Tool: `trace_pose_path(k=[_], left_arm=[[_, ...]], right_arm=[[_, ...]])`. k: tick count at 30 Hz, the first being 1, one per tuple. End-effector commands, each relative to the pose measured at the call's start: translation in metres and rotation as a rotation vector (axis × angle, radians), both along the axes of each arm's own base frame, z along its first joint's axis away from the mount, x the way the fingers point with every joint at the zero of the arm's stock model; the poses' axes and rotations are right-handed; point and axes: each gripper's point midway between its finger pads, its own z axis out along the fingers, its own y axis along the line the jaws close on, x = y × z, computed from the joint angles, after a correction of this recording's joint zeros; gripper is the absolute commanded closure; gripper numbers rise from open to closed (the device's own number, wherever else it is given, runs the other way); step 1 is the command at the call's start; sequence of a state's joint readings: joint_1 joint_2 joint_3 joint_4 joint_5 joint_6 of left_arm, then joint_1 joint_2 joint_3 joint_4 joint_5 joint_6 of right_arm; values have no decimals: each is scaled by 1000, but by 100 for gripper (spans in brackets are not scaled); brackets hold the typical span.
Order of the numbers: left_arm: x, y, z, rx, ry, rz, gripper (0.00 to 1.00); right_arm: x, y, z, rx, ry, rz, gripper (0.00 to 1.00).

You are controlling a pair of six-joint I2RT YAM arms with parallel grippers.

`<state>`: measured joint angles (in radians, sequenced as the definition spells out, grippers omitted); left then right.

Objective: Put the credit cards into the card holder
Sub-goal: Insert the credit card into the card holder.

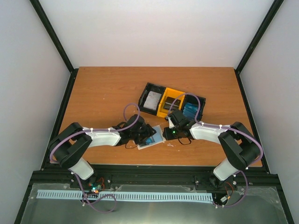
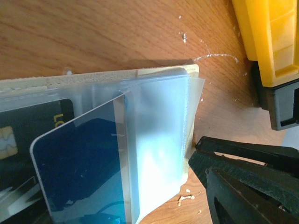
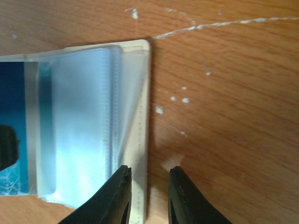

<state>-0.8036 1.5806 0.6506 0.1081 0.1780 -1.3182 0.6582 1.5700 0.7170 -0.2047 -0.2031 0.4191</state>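
Fingers (image 3: 117,198) of your right gripper (image 3: 148,175) stand narrowly apart over the table (image 1: 103,93), near the tray (image 1: 173,100), straddling the cream edge of the holder (image 3: 140,140). Your left gripper (image 1: 147,135) stands part open over the blue card (image 2: 79,168), its far edge under the holder's clear sleeve, beside a dark card (image 2: 42,121).

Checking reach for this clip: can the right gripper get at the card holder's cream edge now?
Likely yes: the right gripper straddles the card holder at its cream edge, jaws parted, nothing blocking.
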Motion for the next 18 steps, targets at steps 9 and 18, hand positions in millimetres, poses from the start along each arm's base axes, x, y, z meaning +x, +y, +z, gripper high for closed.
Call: trace_pose_path(k=[9,18], left_arm=[[-23,37,-34,166,81,27,36],[-29,43,-34,176,101,5,32]], right_arm=[[-3,11,13,70,-30,31,75],[-10,21,14,85,-15,71,73]])
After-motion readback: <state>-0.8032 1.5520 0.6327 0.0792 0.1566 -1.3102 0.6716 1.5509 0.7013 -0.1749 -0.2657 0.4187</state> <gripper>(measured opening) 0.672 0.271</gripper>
